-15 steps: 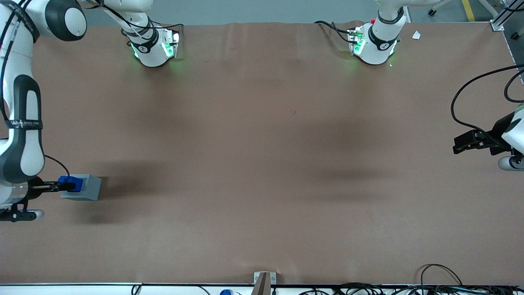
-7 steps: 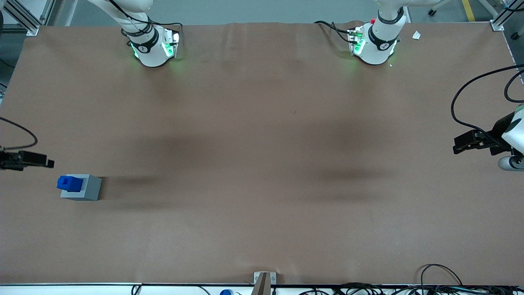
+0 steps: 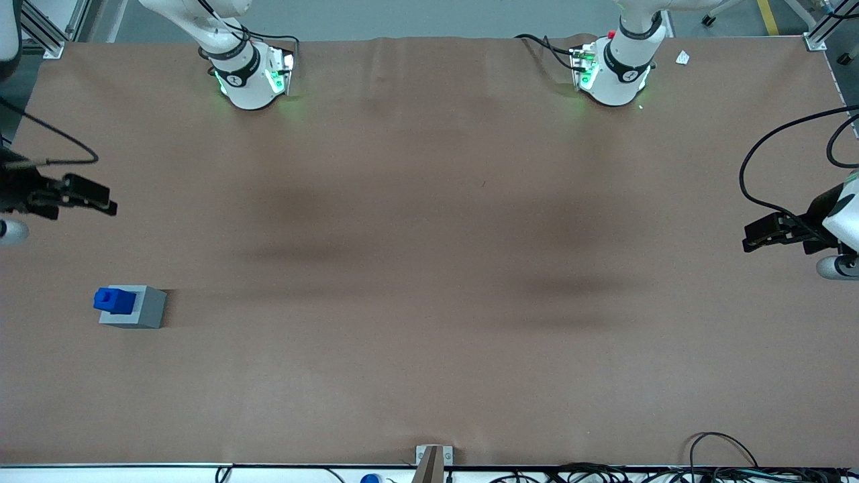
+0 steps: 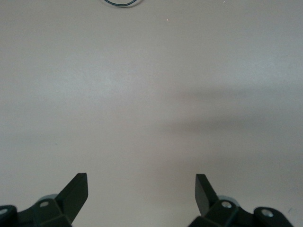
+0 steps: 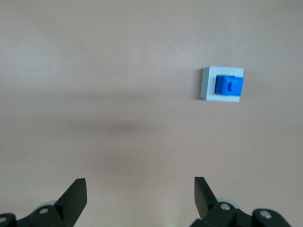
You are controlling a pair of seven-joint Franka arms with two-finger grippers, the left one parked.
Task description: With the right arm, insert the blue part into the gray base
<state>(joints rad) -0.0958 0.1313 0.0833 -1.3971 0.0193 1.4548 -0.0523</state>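
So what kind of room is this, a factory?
Probably a robot test lab. Two arm bases bolt onto a brown-covered table. The open gripper hangs above the table, away from the blue part sitting in its gray base. Cables trail along the edge.

No readable text, labels or numbers appear anywhere

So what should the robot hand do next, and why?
Probably just keep backing off to a rest spot. The blue part already sits in the gray base, and the gripper is open, holding nothing, up above the table and well away from them. Nothing looks left to fix.
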